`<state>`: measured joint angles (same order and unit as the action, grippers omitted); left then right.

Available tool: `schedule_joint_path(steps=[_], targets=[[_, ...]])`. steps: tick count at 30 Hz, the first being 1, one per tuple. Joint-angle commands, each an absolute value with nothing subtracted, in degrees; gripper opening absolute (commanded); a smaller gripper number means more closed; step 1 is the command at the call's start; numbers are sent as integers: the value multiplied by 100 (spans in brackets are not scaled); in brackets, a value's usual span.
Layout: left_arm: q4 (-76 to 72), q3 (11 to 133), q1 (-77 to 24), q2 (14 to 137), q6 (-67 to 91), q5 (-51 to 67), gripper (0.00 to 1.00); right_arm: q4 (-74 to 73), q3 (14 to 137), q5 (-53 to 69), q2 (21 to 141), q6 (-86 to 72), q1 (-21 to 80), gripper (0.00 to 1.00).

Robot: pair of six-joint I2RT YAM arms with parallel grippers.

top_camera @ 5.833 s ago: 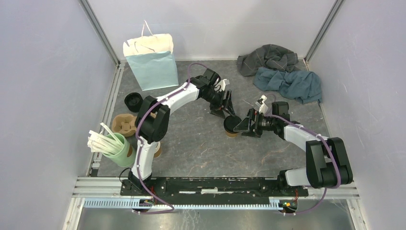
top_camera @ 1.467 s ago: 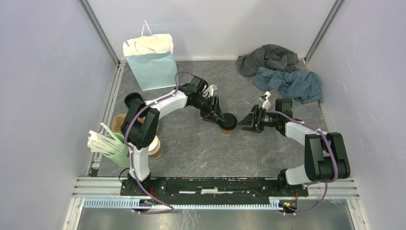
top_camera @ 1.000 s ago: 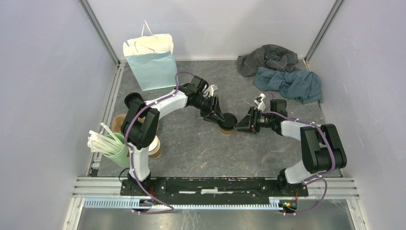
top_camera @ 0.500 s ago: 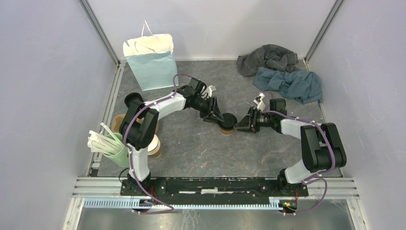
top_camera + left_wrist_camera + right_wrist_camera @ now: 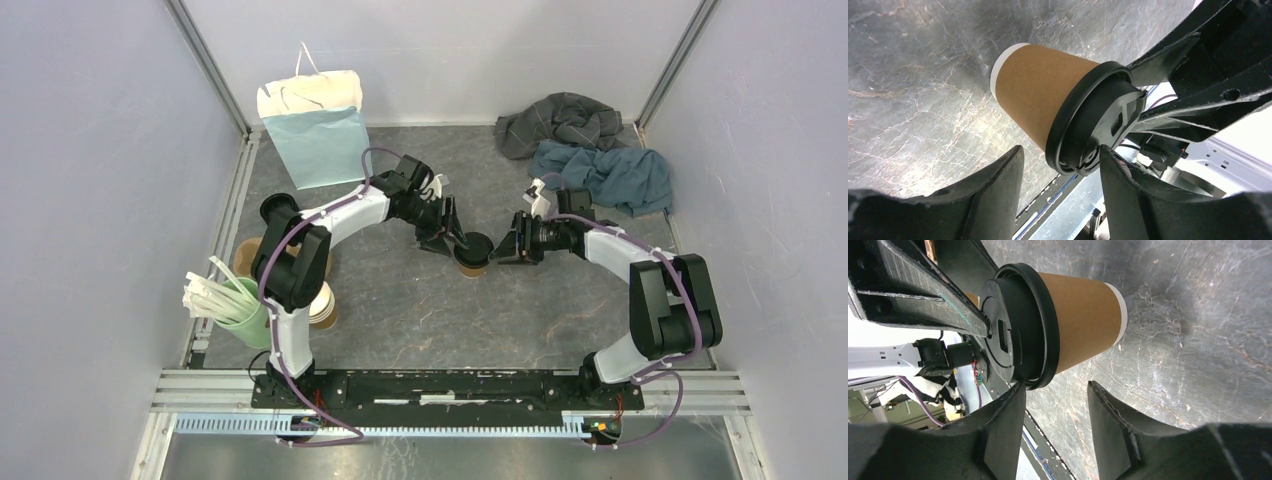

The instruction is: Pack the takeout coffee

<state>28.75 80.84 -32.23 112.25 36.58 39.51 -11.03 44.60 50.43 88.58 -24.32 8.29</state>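
The takeout coffee [image 5: 471, 251], a brown paper cup with a black lid, stands upright on the grey table between my two grippers. My left gripper [image 5: 452, 240] is at its left side and is open. In the left wrist view the lid's rim [image 5: 1068, 165] dips between the fingertips of the left gripper [image 5: 1062, 152]; one fingertip [image 5: 1105, 152] touches the lid and the other stands apart. My right gripper [image 5: 503, 250] faces the cup from the right, also open. In the right wrist view one fingertip [image 5: 1017, 390] of the right gripper [image 5: 1055, 387] meets the lid's rim, and the cup [image 5: 1078, 325] is not between the jaws.
A pale teal paper bag [image 5: 318, 135] stands at the back left. Crumpled grey and blue cloths [image 5: 590, 150] lie at the back right. Along the left edge are a loose black lid [image 5: 277, 210], a brown cup carrier [image 5: 258, 262], a green cup of white sticks [image 5: 240, 305] and stacked cups [image 5: 322, 308].
My left gripper's jaws have narrowed a little around the lid. The right gripper has moved in closer to the cup, and the cup has shifted slightly toward the back.
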Motion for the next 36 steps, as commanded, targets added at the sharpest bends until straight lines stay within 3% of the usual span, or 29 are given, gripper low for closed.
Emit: schedule_joint_path(steps=[1, 5, 10, 14, 21, 26, 36], targets=[[3168, 8557, -3208, 11330, 3449, 3776, 65, -1584, 4975, 4849, 8862, -2110, 829, 57], [3172, 8564, -3208, 11334, 3472, 3830, 69, -1638, 5132, 4957, 8755, -2116, 834, 64], [3175, 8594, -3192, 11163, 3480, 3839, 80, -1525, 5233, 5087, 8729, -2326, 756, 65], [3093, 8434, -3097, 10973, 3507, 3732, 82, -1223, 5265, 5143, 8784, -2515, 711, 73], [2683, 8254, -2951, 11179, 3655, 4177, 70, -372, 5149, 5491, 9403, -2937, 706, 73], [2496, 7944, -2953, 11291, 3630, 4262, 64, 32, 5095, 5557, 9710, -3102, 702, 65], [2885, 6971, -2955, 11660, 3123, 2983, 44, 246, 4079, 4819, 10377, -2587, 580, 56]])
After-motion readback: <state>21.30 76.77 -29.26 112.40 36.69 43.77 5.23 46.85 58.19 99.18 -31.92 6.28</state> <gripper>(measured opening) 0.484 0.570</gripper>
